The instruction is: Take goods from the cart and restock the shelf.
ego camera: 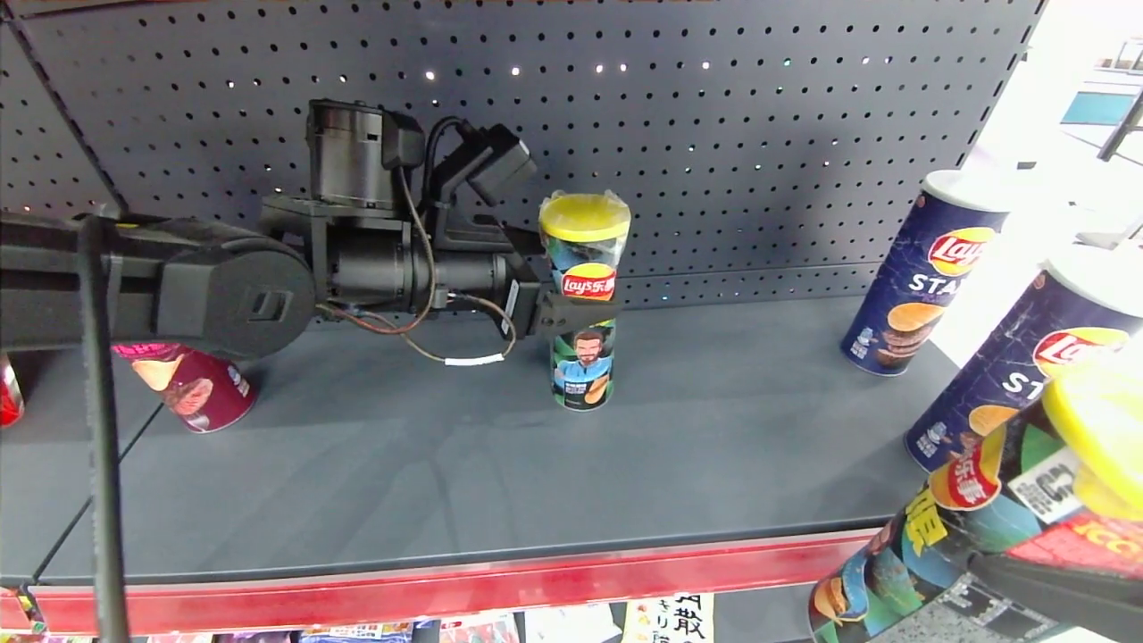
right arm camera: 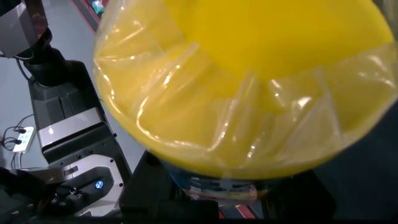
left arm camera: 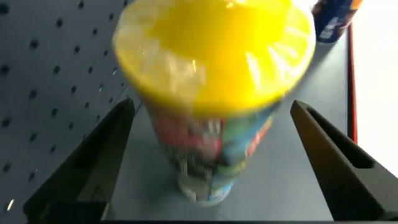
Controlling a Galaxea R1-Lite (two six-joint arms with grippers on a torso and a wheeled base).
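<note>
**Mia:** What is in the head view?

**Ben:** A grey shelf with a holey back wall and a red front edge. A standing chip can with a yellow lid is upright in the middle of the shelf, near the back wall.

**Mia:** Where is the left gripper?

**Ben:** At that can, about half way up, with one finger on each side.

**Mia:** What else is on the shelf?

**Ben:** A blue chip can is on the right. A second blue chip can is just beside it, nearer the front. A dark red can is on the left, partly hidden behind the arm.

**Mia:** And the right gripper?

**Ben:** It is down in the right corner. It is closed around a tilted chip can, in front of the shelf and not on it.

**Mia:** What about the left wrist view?

**Ben:** The fingers are wide open. There is a gap between each one and the standing chip can, so they do not touch it.

**Mia:** And the right wrist view?

**Ben:** The tilted chip can is very close. Its yellow lid is wrapped in clear plastic.
</note>
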